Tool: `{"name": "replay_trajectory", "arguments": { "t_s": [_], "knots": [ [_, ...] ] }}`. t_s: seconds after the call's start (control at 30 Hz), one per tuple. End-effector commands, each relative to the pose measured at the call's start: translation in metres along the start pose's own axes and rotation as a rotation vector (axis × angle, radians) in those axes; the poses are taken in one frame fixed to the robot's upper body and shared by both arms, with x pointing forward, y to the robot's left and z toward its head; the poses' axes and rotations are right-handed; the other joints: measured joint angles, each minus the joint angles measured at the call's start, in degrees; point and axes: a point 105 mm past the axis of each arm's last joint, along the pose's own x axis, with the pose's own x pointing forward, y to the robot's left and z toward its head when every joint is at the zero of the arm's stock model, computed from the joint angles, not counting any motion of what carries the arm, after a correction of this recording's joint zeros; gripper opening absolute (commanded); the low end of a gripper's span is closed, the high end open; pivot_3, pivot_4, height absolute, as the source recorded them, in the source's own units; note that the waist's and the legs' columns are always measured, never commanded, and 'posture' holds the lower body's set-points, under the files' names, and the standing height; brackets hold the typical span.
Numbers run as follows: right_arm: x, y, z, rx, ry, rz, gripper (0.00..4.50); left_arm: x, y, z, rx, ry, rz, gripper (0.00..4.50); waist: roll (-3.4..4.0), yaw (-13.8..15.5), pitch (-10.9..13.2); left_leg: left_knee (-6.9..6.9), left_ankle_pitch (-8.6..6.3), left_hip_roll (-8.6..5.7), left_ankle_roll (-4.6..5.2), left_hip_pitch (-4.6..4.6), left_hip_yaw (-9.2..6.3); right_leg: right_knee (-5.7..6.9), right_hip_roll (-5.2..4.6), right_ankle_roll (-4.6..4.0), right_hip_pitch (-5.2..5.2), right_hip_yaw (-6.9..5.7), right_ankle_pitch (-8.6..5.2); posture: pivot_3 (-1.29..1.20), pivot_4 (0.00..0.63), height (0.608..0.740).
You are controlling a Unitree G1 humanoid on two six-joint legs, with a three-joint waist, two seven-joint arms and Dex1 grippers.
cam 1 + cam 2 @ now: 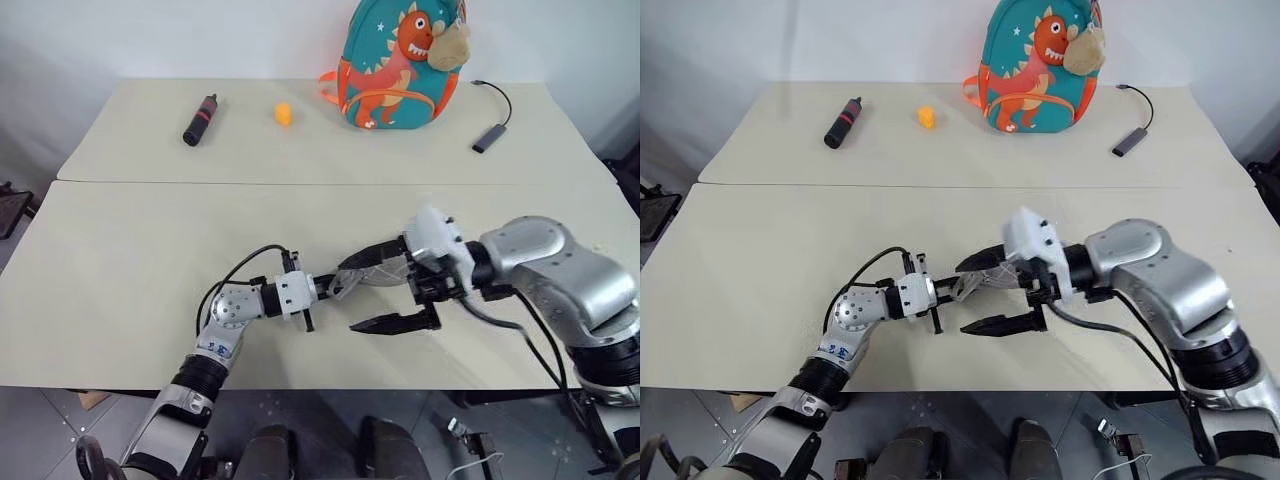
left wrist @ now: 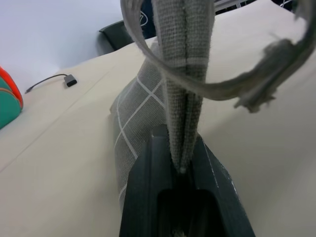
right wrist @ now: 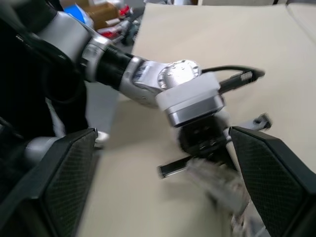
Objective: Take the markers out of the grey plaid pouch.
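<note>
- Centrally, above the near part of the pale beige worktop (image 1: 120, 290), the left gripper (image 1: 318, 293) was clamped on one edge of the grey plaid fabric pouch with thin white grid lines (image 2: 148, 106); the fabric was pinched between its two black fingers (image 2: 148, 192).
- A frayed grey cord loop (image 2: 256, 79) hung from the pouch close to that grip.
- The right gripper (image 1: 392, 288) faced the left one, its fingers spread wide apart, one above the pouch and one below it.
- No marker could be made out, so whether any were inside the pouch could not be told.
- At the far side of the worktop stood a teal dinosaur backpack (image 1: 400, 65), with a black-and-red cylinder (image 1: 200, 119), a small orange object (image 1: 284, 114) and a dark cabled adapter (image 1: 489, 137) lying well apart from the pouch.
</note>
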Motion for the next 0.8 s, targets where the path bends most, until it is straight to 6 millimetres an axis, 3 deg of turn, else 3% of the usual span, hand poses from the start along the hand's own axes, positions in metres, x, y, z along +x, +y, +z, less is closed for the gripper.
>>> {"name": "replay_trajectory", "arguments": {
  "t_s": [0.03, 0.17, 0.2, 0.37, 0.67, 0.8],
  "knots": [
    [0.005, -0.005, 0.002, -0.122, 0.032, -0.052, 4.47, 0.001, 0.006, 0.009, 0.011, -0.032, 0.017, 0.0, 0.0, 0.1, 0.0, 0.01, 0.0, 0.0, 0.0, 0.0, 0.0, 0.0, 0.0, 0.0, 0.0, 0.0, 0.0, 0.0, 0.15, 0.74],
    [0.008, -0.011, -0.003, -0.207, 0.071, -0.078, 4.47, 0.0, 0.007, 0.009, -0.003, -0.033, 0.023, 0.0, 0.0, 0.2, 0.0, 0.01, 0.0, -0.01, 0.0, 0.0, 0.01, 0.0, 0.01, 0.0, 0.0, 0.0, 0.0, 0.0, 0.15, 0.74],
    [0.009, -0.014, -0.004, -0.235, 0.077, -0.093, 4.29, 0.0, 0.008, 0.01, -0.011, -0.035, 0.029, 0.0, 0.0, 0.2, 0.0, 0.01, 0.0, -0.01, 0.0, 0.0, 0.01, 0.0, 0.01, 0.0, 0.0, 0.0, 0.0, 0.0, 0.15, 0.74],
    [0.011, -0.021, -0.006, -0.331, 0.084, -0.117, 2.95, 0.0, 0.012, 0.011, -0.026, -0.04, 0.046, 0.0, -0.01, 0.1, 0.0, 0.01, 0.0, 0.0, 0.0, 0.0, 0.02, 0.01, 0.02, 0.0, 0.01, -0.01, 0.0, 0.0, 0.15, 0.74],
    [0.006, -0.027, -0.013, -0.461, 0.098, -0.149, 0.01, -0.002, 0.013, 0.012, -0.043, -0.041, 0.059, 0.0, -0.01, 0.2, 0.0, 0.02, 0.0, 0.0, 0.0, 0.0, 0.02, 0.01, 0.03, 0.0, 0.02, -0.02, 0.0, 0.0, 0.15, 0.74],
    [0.002, -0.03, -0.01, -0.479, 0.071, -0.156, 0.01, -0.002, 0.014, 0.011, -0.045, -0.04, 0.059, 0.0, -0.01, 0.2, 0.0, 0.02, 0.0, -0.01, 0.0, 0.0, 0.03, 0.01, 0.03, 0.0, 0.02, -0.02, 0.0, 0.0, 0.15, 0.74]
  ]
}}
